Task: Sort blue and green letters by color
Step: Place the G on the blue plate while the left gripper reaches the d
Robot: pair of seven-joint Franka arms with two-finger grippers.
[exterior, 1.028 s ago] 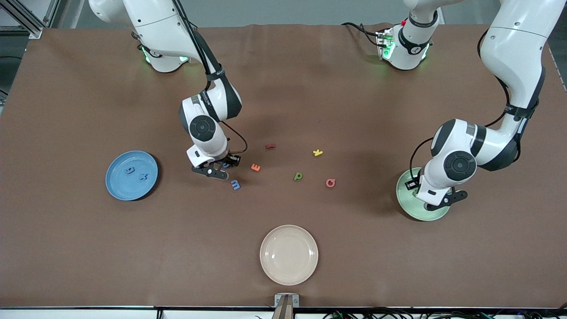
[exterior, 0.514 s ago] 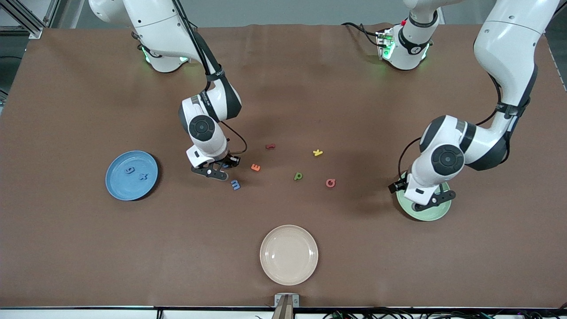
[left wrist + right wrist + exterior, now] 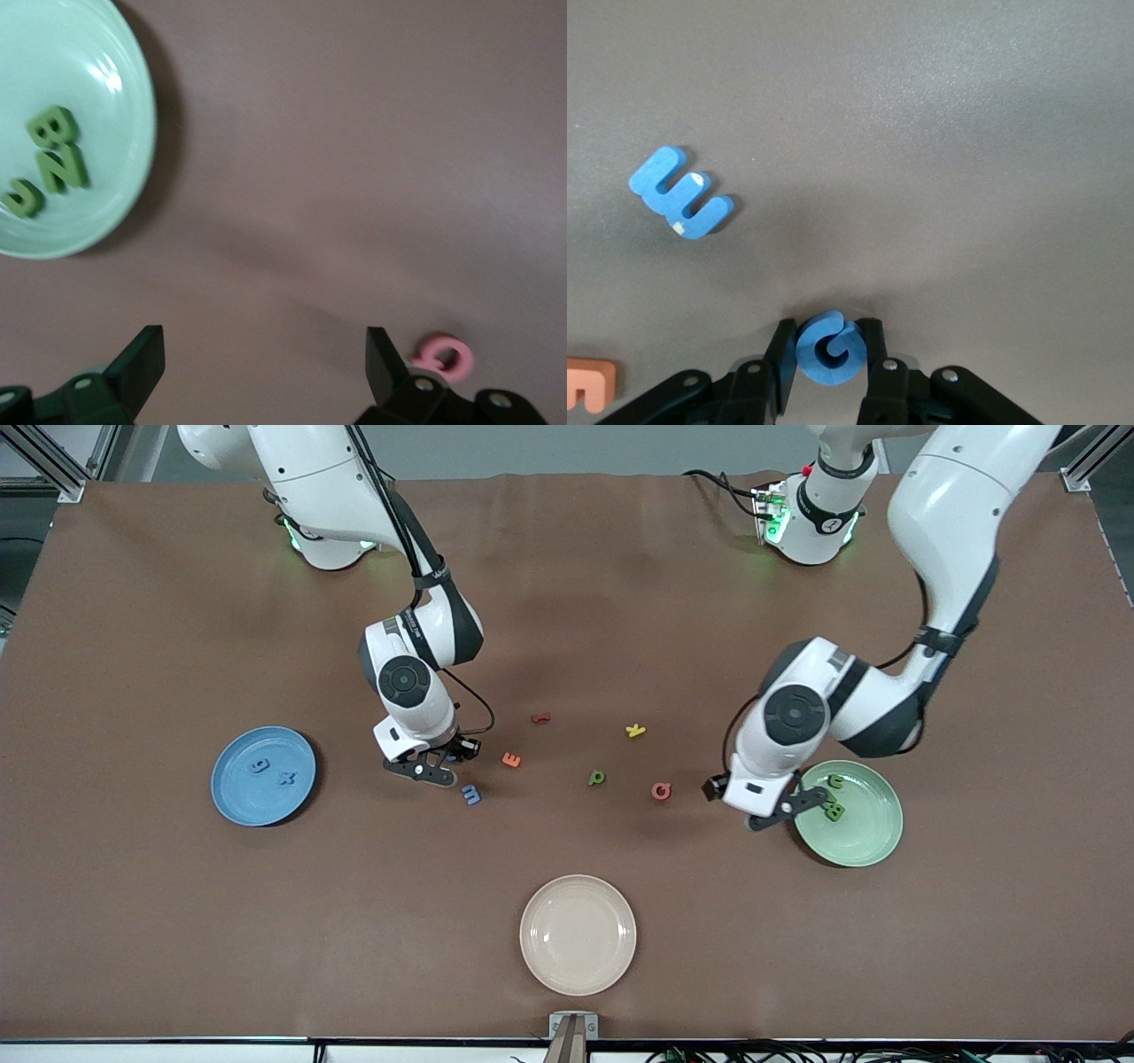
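Blue G (image 3: 827,348) clamped in right end effector (image 3: 828,354); left end effector (image 3: 264,363) spread, empty.

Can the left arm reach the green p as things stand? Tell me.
Probably yes. The left claw is open and empty beside the green plate; only the pink Q lies between it and the green p.

The right arm is being reached down toward the table's middle, its right gripper (image 3: 827,350) being kept low with fingers pinched together on a small piece; the left gripper (image 3: 264,363) is being held above the table, fingers spread wide
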